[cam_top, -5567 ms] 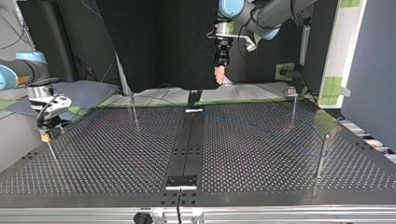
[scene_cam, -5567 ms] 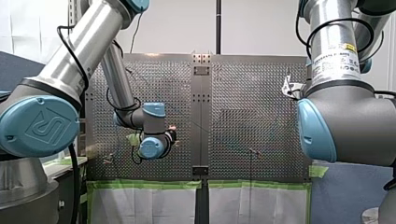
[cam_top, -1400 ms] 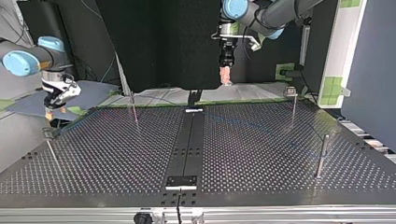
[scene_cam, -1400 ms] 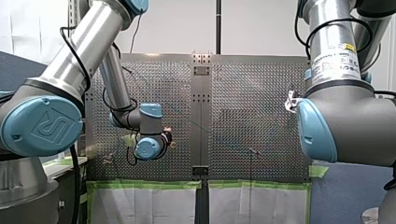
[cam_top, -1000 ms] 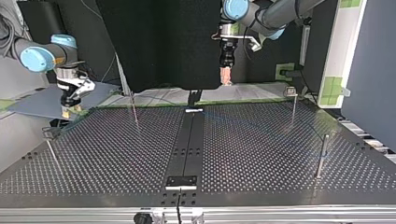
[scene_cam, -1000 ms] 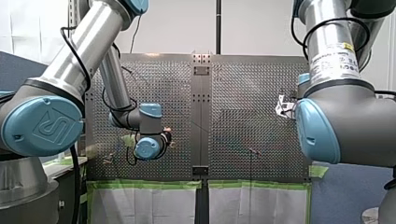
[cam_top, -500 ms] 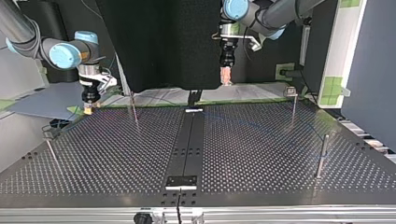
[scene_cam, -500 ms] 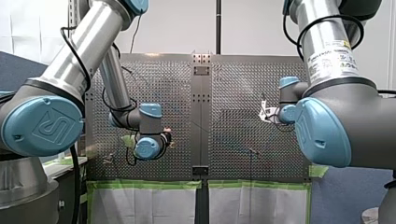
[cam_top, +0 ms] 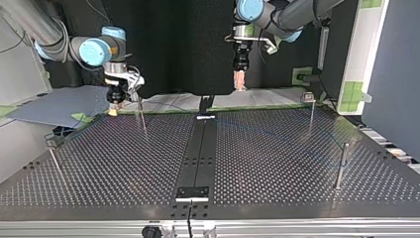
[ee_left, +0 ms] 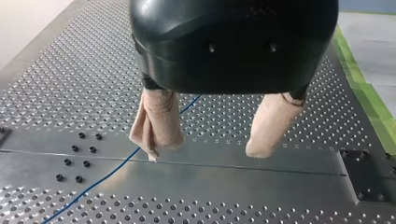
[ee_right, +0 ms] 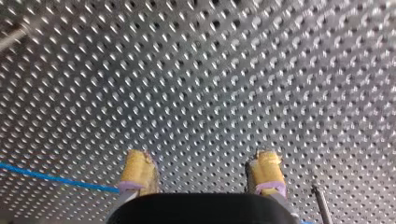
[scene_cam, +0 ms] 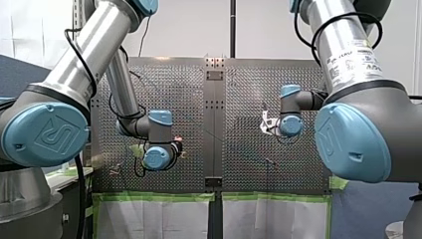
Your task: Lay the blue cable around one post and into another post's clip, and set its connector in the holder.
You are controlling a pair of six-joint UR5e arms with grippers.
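Observation:
The thin blue cable (ee_left: 112, 171) lies flat on the perforated plate and runs under one beige finger of my left gripper (ee_left: 204, 153). That gripper hangs open above the dark centre strip (ee_left: 261, 161) with nothing between its pads. In the top view my left gripper (cam_top: 240, 82) hovers well above the far edge. My right gripper (ee_right: 201, 169) is open too, yellow pads empty, above the plate. The cable (ee_right: 46, 177) passes beside one of its fingers and a thin post (ee_right: 320, 203) stands by the other. In the top view my right gripper (cam_top: 115, 110) is next to a far post (cam_top: 142, 116).
More thin posts stand on the plate at the top view's right (cam_top: 311, 111), near right (cam_top: 341, 163) and near left (cam_top: 54, 158). A small black block (cam_top: 193, 192) sits on the centre strip near the front edge. Green tape (cam_top: 354, 94) marks the surround.
My right arm has swung in from the plate's side toward the middle, rightward in the top view, and now hangs by the far post. My left arm has stayed put.

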